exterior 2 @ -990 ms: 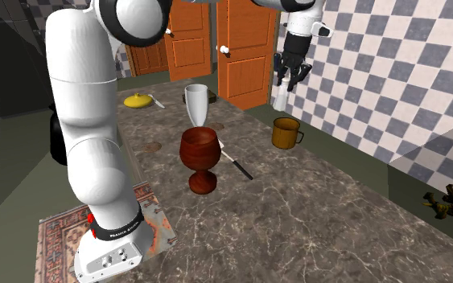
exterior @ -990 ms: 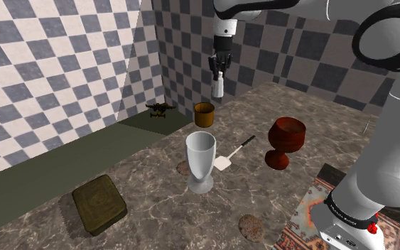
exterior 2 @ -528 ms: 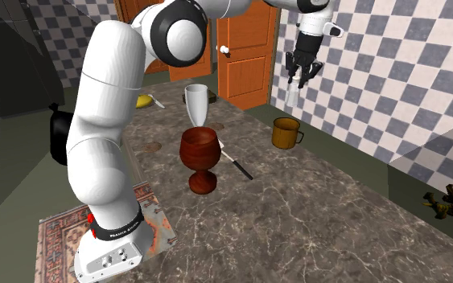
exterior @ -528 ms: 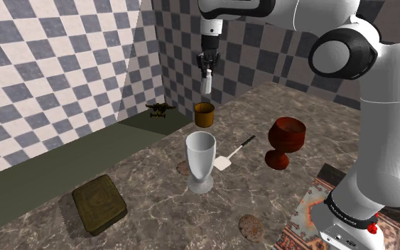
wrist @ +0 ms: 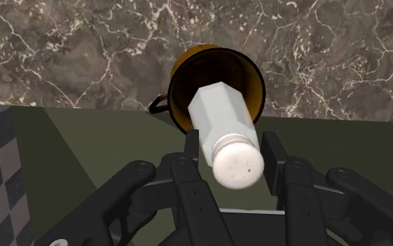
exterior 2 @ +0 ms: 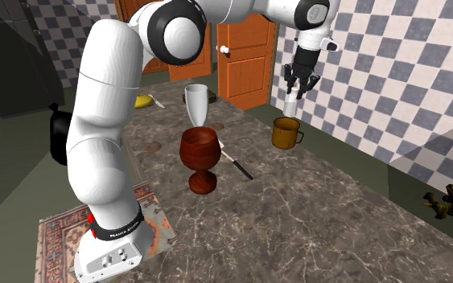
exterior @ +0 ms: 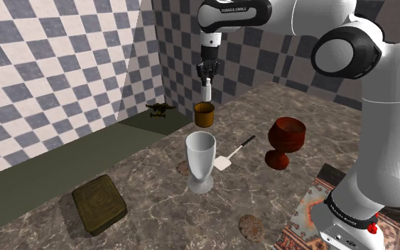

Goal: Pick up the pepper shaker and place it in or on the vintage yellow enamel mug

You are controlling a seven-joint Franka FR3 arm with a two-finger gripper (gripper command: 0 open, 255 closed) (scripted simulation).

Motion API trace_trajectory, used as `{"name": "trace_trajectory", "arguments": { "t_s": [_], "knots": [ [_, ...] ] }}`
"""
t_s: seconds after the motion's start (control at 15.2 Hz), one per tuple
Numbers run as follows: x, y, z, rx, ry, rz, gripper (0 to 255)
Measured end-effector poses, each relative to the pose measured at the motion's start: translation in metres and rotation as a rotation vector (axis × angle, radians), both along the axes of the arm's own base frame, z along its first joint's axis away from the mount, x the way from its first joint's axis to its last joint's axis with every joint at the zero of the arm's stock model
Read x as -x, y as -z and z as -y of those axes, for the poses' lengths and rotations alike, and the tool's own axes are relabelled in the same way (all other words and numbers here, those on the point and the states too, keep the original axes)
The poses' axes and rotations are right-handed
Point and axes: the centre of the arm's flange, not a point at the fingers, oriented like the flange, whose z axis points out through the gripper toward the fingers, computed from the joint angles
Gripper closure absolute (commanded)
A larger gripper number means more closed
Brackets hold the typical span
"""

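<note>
Gripper [exterior: 205, 75] pointed straight down from the arm's wrist, its black fingers [wrist: 190, 149] closed on the pepper shaker [exterior: 206, 91] and clasping it from both sides just below the cap. Shaker was white, with a faceted body and a round cap dotted with holes. It hung upright, cap up between the fingers and body below them.

Yellow mug [exterior: 204, 114] stood directly under the shaker, near the far edge of the marbled brown worktop [exterior: 148, 192], beside a strip of olive floor. Shoulder view put the shaker's lower end just above the mug's rim. Second exterior view agreed: shaker [exterior 2: 292, 107] close over the mug [exterior 2: 285, 133], with the mug's handle on that view's right. Wrist view looked down the shaker [wrist: 223, 119] into the mug [wrist: 212, 48], and the body lined up with the dark mouth. Whether the lower end had crossed the rim, I could not tell.

Other items on the worktop, all well apart from the mug:
- White goblet [exterior: 200, 162], upright, nearer the camera in the shoulder view.
- White spatula with a dark handle [exterior: 234, 153], lying flat between the white goblet and a dark red goblet [exterior: 285, 141].
- Flat olive block [exterior: 99, 203], near the shoulder view's lower left.
- Two small brown discs [exterior: 250, 226], one of them at the white goblet's foot.

Patterned rug [exterior: 306, 212] lay under the stand. Small dark winged object [exterior: 160, 108] sat on the olive floor by the checkered wall. Orange doors [exterior 2: 247, 48] stood behind the arm in the second exterior view.
</note>
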Motion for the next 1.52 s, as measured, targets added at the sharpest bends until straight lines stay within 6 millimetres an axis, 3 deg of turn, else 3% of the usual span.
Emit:
{"name": "trace_trajectory", "arguments": {
  "t_s": [0.53,0.99,1.06,1.52],
  "knots": [
    [-0.001,0.042,0.000,0.000,0.000,0.000,255],
    [-0.001,0.048,0.000,0.000,0.000,0.001,255],
    [-0.001,0.048,0.000,0.000,0.000,0.001,0],
    [-0.001,0.043,-0.001,0.000,0.000,0.001,0]
  ]
}}
